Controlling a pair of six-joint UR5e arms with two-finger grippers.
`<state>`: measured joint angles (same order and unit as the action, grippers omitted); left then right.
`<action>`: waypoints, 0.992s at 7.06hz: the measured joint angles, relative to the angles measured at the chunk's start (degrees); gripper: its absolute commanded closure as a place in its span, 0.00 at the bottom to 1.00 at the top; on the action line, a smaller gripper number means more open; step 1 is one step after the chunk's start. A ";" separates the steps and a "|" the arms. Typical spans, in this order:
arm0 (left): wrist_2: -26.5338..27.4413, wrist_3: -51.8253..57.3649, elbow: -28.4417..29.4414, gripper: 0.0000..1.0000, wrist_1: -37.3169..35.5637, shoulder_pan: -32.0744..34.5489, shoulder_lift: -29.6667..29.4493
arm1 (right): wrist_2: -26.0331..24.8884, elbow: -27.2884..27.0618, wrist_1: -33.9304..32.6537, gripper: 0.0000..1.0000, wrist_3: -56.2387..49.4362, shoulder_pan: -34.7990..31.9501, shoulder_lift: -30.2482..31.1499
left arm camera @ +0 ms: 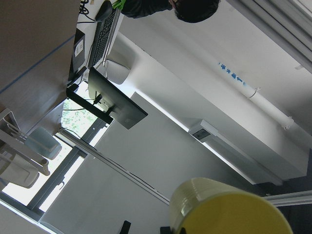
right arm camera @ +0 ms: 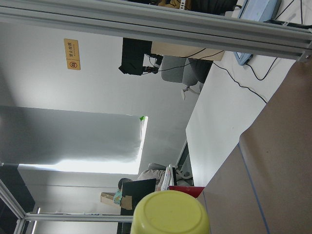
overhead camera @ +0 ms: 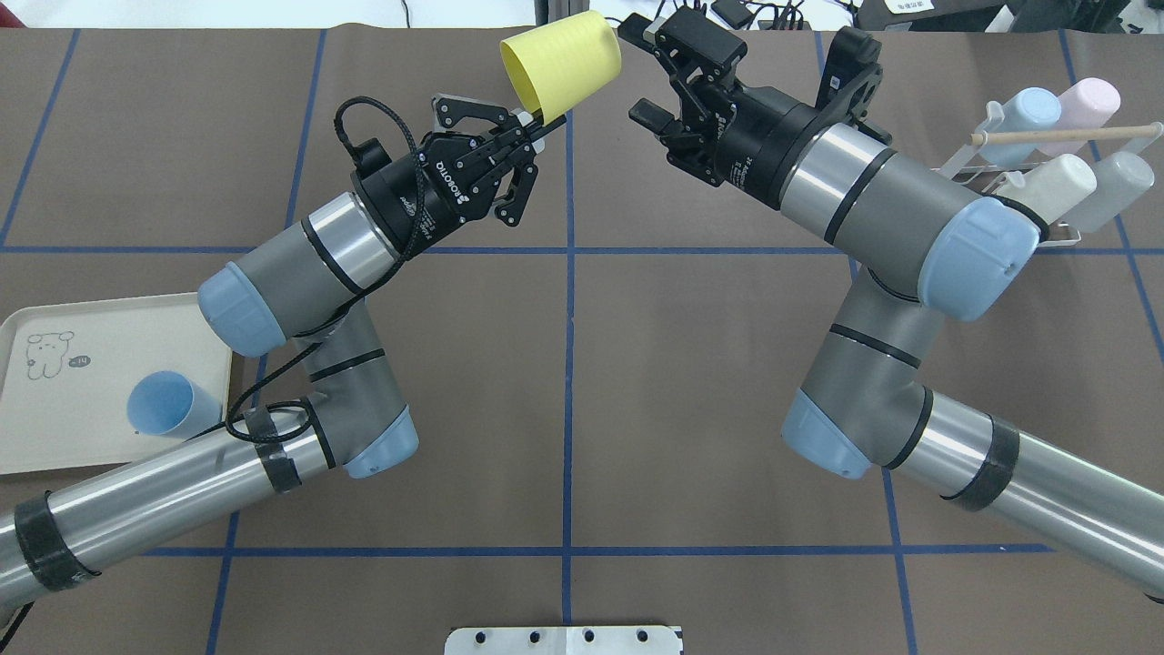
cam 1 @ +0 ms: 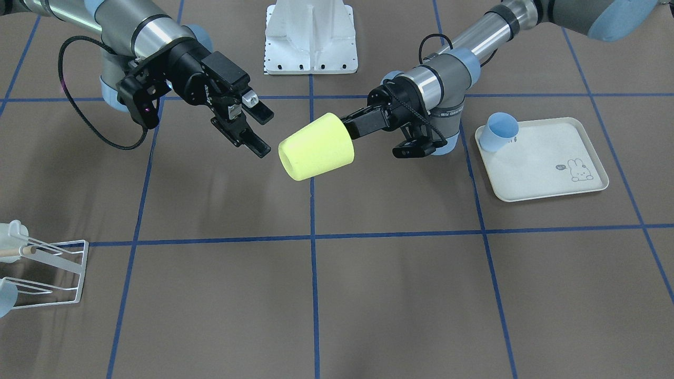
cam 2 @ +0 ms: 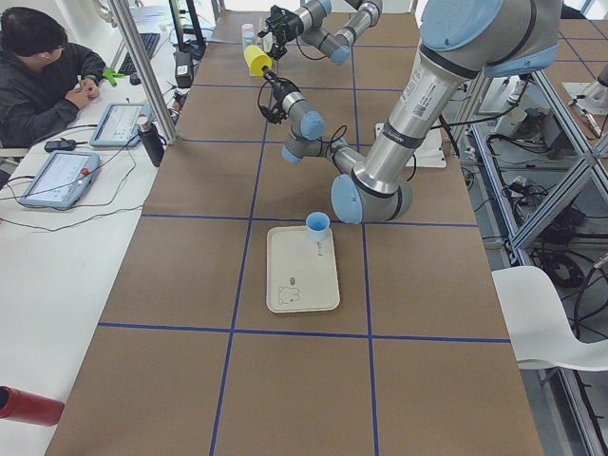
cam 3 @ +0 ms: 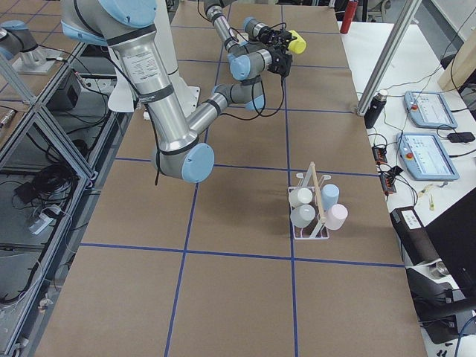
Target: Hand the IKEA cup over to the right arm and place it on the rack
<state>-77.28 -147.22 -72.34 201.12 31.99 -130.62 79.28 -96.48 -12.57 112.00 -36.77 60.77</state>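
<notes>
The yellow cup point(overhead camera: 562, 60) hangs on its side in the air over the far middle of the table point(overhead camera: 718, 382), touching nothing below. In the overhead view its long axis runs from 7 o'clock, where the mouth is, to 1 o'clock, where the closed base points.

At the 7 o'clock end the left gripper point(overhead camera: 538, 120) is pinched onto the rim and carries the cup alone. At 3 o'clock, just beside the base and apart from it, the right gripper point(overhead camera: 644, 73) has its 2 fingers spread wide with nothing between them. The opening faces the cup, and the right wrist view looks straight onto the base.

So the free end lies toward the right arm, which probably has to advance toward 9 o'clock until its fingers straddle the body. The rack point(cam 1: 82, 271) sits well apart on the right.
</notes>
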 measured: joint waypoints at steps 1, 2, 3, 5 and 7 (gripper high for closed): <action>0.43 0.03 -0.01 1.00 -0.04 -0.62 -0.32 | 0.00 0.03 0.00 0.00 -0.02 0.08 -0.01; 1.47 0.11 -0.02 1.00 -0.08 -1.51 -0.76 | 0.00 0.05 0.00 0.00 -0.03 0.18 -0.03; 2.47 0.20 -0.03 1.00 -0.14 -2.35 -1.14 | 0.00 0.06 0.00 0.00 -0.03 0.24 -0.04; 3.46 0.28 -0.03 1.00 -0.32 -3.68 -1.64 | 0.00 0.06 -0.06 0.00 -0.03 0.28 -0.04; 4.95 0.35 0.00 1.00 -0.37 -5.06 -1.83 | 0.00 0.17 -0.08 0.00 -0.03 0.43 -0.04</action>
<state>-72.33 -146.88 -72.34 200.75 26.93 -132.45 79.28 -96.30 -12.65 111.97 -36.33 60.73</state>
